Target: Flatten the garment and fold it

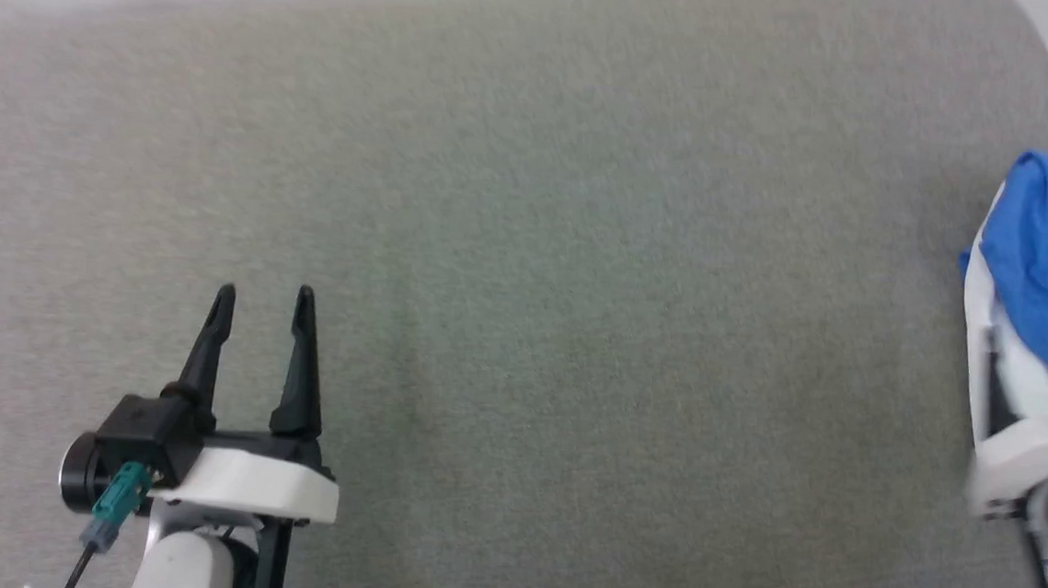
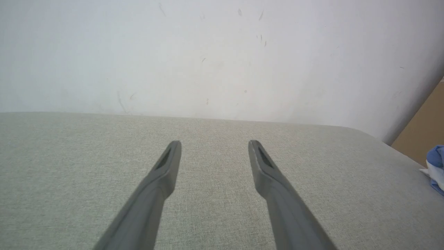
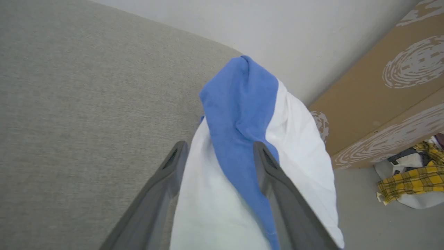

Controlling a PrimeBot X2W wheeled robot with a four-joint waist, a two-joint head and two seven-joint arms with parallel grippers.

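Left end effector hovers over the near left part of the bench with its two fingers spread and nothing between them; the left wrist view shows the same gap over bare grey fabric. Right end effector is at the bench's right edge, its fingers also spread, with the garment lying below and beyond them; whether the cloth touches either finger cannot be told. That one garment is a crumpled heap whose long axis runs along the right fingers, away from the wrist. A blue fold rises to a peak at the far end, pointing towards the wall, with white cloth on both sides of it. In the head view the garment sits at the right edge, towards the far right corner, well apart from the left end effector. Beyond that edge a cardboard box stands on the floor; its contents are hidden. Beside it lies a heap with yellow plaid cloth.
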